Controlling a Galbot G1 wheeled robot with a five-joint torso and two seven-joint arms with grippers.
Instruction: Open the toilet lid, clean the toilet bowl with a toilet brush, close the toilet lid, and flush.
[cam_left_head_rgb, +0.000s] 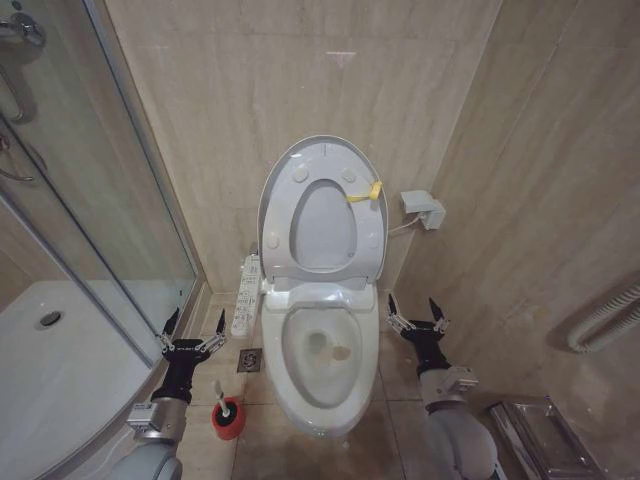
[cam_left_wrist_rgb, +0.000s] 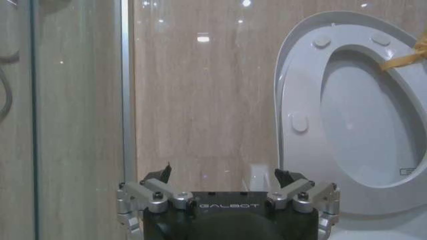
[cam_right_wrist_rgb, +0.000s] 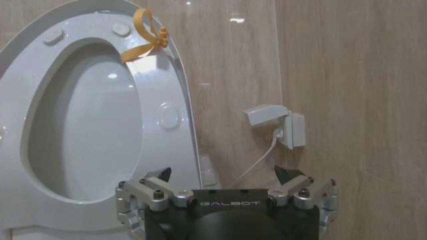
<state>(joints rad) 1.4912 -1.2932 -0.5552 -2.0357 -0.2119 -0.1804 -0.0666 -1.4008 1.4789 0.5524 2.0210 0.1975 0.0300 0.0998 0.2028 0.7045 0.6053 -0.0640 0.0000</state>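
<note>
The toilet lid (cam_left_head_rgb: 322, 225) stands raised against the back wall with the white seat ring up in front of it and a yellow tag (cam_left_head_rgb: 365, 193) at its edge. Below it the toilet bowl (cam_left_head_rgb: 325, 350) lies uncovered, with a brownish stain inside. The toilet brush (cam_left_head_rgb: 222, 400) stands in its red holder cup (cam_left_head_rgb: 228, 420) on the floor left of the bowl. My left gripper (cam_left_head_rgb: 194, 330) hovers open above the cup, fingers pointing at the wall. To the right of the bowl my right gripper (cam_left_head_rgb: 418, 312) is open and holds nothing. The wrist views show the left gripper (cam_left_wrist_rgb: 225, 172) and right gripper (cam_right_wrist_rgb: 223, 172) facing the raised lid (cam_left_wrist_rgb: 367, 115) (cam_right_wrist_rgb: 87, 125).
A long white control panel (cam_left_head_rgb: 246, 293) runs along the bowl's left side, with a floor drain (cam_left_head_rgb: 250, 359) beside it. The glass shower wall (cam_left_head_rgb: 80, 200) and shower tray (cam_left_head_rgb: 60, 380) close off the left. A wall socket (cam_left_head_rgb: 424, 208), pipes (cam_left_head_rgb: 605, 318) and a clear box (cam_left_head_rgb: 535, 435) are on the right.
</note>
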